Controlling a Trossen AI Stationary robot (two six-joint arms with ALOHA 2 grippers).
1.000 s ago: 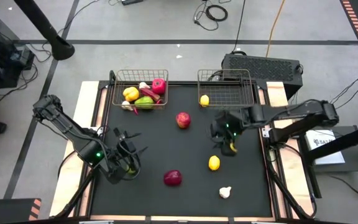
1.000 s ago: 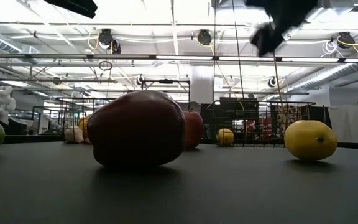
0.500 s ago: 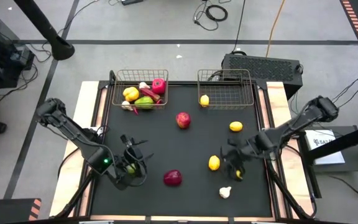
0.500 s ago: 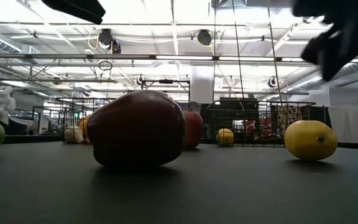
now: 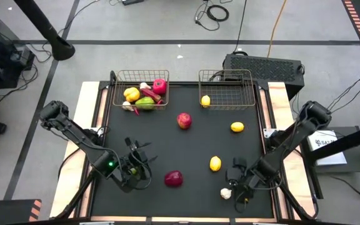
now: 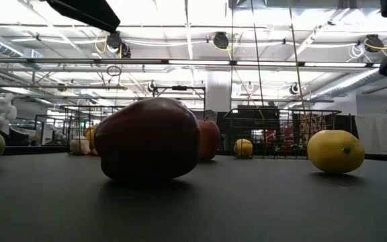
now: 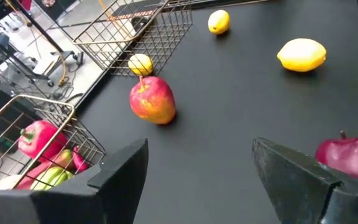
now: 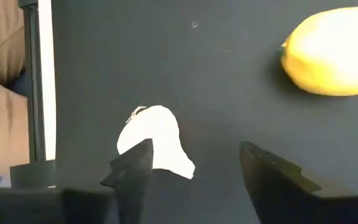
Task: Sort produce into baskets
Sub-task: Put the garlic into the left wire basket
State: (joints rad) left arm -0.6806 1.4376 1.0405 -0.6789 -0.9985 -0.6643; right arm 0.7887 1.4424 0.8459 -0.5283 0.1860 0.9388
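Setting: robotics lab or workshop. Grey concrete floor point(image 5: 167, 25) marked with tape lines and strewn with cables point(image 5: 214, 12); black electronics box point(image 5: 264, 65) just behind the tabletop point(image 5: 186, 147). Low view shows exposed ceiling trusses point(image 6: 180, 62) and strip lighting.

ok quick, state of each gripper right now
Left gripper: open, holding nothing.
Right gripper: open, empty, over the white garlic bulb.

Two bronze wire baskets point(image 5: 141, 90) sit at the far edge; left holds mixed produce point(image 5: 144, 95), right point(image 5: 227, 89) one lemon point(image 5: 205, 100).
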